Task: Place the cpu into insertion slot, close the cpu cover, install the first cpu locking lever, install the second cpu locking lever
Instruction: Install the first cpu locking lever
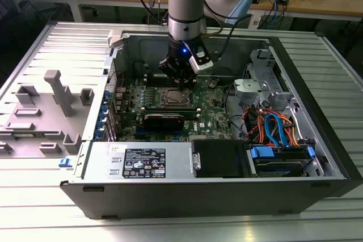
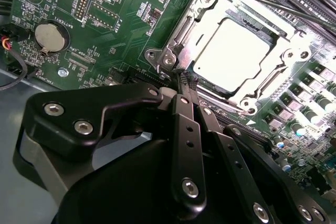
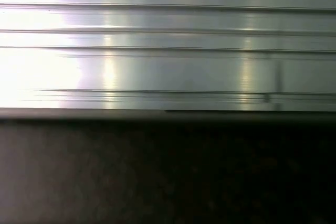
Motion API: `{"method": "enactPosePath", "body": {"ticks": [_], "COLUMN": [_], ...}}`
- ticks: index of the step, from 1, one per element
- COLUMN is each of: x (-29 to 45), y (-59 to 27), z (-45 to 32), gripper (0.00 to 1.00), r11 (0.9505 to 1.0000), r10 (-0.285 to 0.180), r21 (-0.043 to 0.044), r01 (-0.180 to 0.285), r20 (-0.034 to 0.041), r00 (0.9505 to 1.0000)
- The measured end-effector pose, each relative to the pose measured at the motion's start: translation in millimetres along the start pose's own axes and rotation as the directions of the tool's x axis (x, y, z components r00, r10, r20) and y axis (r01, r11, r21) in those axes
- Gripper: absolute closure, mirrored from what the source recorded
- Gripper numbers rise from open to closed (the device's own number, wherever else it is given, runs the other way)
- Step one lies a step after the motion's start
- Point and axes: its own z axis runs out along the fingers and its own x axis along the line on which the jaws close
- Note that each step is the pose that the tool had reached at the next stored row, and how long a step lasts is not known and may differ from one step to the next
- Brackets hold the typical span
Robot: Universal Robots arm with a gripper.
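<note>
Hovering with its jaws drawn narrow, seemingly holding nothing, the gripper (image 2: 185,80) sits at a corner of the cpu cover (image 2: 195,11), which lies closed over the cpu (image 2: 236,53) in the insertion slot (image 1: 174,97) mid-motherboard (image 1: 212,111).

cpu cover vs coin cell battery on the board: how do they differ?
The cpu cover is a square metal frame with a window showing the chip; the coin cell battery is a solid round disc. The cover is much larger. The gripper is at the cover's corner, well away from the battery. Both are silver.
</note>
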Motion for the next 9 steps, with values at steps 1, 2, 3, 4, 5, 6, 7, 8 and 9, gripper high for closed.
{"method": "enactPosePath", "body": {"ticks": [1, 2, 3, 4, 5, 6, 7, 8, 9], "x": [0.0, 0.0, 0.0, 0.0, 0.0, 0.0, 0.0, 0.0, 0.0], "y": [0.0, 0.0, 0.0, 0.0, 0.0, 0.0, -0.1, 0.0, 0.0], "z": [0.1, 0.1, 0.2, 0.2, 0.3, 0.4, 0.7, 1.0, 1.3], "gripper": [0.89, 0.89, 0.89, 0.89, 0.89, 0.89, 0.89, 0.89, 0.89], "r11": [1.0000, 1.0000, 1.0000, 1.0000, 1.0000, 1.0000, 1.0000, 1.0000, 1.0000], "r10": [0.000, 0.000, 0.000, 0.000, 0.000, 0.000, 0.000, 0.000, 0.000], "r21": [0.0000, 0.0001, 0.0001, 0.0000, -0.0001, -0.0004, -0.0009, -0.0013, -0.0017], "r01": [0.000, 0.000, 0.000, 0.000, 0.000, 0.000, 0.000, 0.000, 0.000], "r20": [0.0001, 0.0000, 0.0001, 0.0001, 0.0001, 0.0001, 0.0001, 0.0001, 0.0001], "r00": [1.0000, 1.0000, 1.0000, 1.0000, 1.0000, 1.0000, 1.0000, 1.0000, 1.0000]}}
